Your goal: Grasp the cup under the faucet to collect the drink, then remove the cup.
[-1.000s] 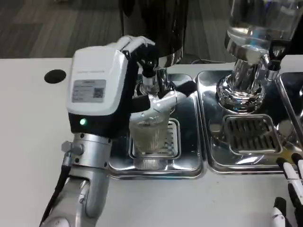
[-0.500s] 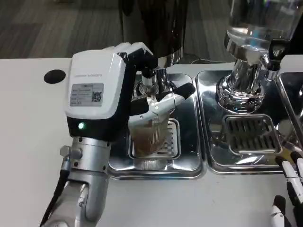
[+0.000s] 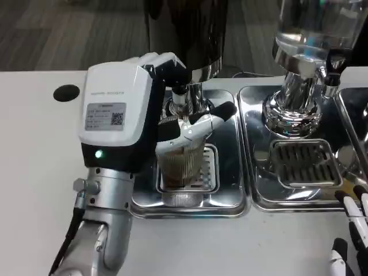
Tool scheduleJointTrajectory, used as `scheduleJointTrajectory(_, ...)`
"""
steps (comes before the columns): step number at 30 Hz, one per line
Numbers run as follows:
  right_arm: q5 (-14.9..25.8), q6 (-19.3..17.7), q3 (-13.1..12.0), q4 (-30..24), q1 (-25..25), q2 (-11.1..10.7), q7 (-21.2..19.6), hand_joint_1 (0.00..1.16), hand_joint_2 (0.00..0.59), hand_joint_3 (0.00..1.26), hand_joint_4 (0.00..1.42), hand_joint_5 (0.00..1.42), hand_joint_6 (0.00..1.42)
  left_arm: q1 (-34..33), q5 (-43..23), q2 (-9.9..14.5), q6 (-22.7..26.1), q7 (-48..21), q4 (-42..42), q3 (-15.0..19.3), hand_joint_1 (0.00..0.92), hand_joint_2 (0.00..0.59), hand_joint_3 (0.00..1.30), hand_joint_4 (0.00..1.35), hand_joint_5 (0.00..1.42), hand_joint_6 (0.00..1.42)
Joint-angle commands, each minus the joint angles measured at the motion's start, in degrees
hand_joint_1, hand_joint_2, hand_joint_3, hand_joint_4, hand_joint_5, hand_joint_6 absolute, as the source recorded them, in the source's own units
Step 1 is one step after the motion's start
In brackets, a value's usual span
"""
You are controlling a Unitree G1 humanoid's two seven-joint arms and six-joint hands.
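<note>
Holding the ribbed clear cup [image 3: 183, 164] under the faucet [image 3: 181, 99] of the dark dispenser [image 3: 187, 29], the left robot hand [image 3: 144, 109] has its fingers [image 3: 201, 123] wrapped around the cup's upper part, thumb side toward the camera. The cup is held upright above the slotted grate of the left drip tray [image 3: 230, 195], directly below the spout. Brownish liquid shows through the ribbed wall, reaching well up the cup; the exact level is hard to tell behind the fingers.

The collecting step looks to be in hand, judged from the drink already in the cup. Whether liquid is running from the spout cannot be told.

The right robot hand [image 3: 352, 241] sits at the lower right corner on the white worktop [image 3: 34, 172], fingers apart, holding nothing, its fingertips at the front edge of the second dispenser's tray [image 3: 299, 164].

Next move, as a judgement: once flow stops, the cup needs drawing out from under the spout, kept level and upright, clearing the raised tray lip without tipping. The grip sits high on the cup, so a slow, straight pull toward the robot seems the safer course. Spill risk rises with the fill.
</note>
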Motion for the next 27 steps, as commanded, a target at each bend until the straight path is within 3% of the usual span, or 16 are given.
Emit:
scheduleJointTrajectory(1, -0.03, -0.38, 0.10, 0.46, -0.02, 0.14, -0.56, 0.00, 0.548, 0.09, 0.00, 0.00, 0.11, 1.03, 0.60, 0.33, -0.11, -0.38, 0.92, -0.27, 0.000, 0.096, 0.72, 0.64, 0.72, 0.84)
scheduleJointTrajectory(27, -0.14, -0.18, 0.21, 0.05, -0.43, 0.28, -0.03, 0.07, 0.568, 0.10, 0.00, 0.00, 0.11, 1.74, 0.12, 0.23, -0.13, -0.34, 1.53, 0.34, 0.000, 0.095, 0.72, 0.65, 0.72, 0.84)
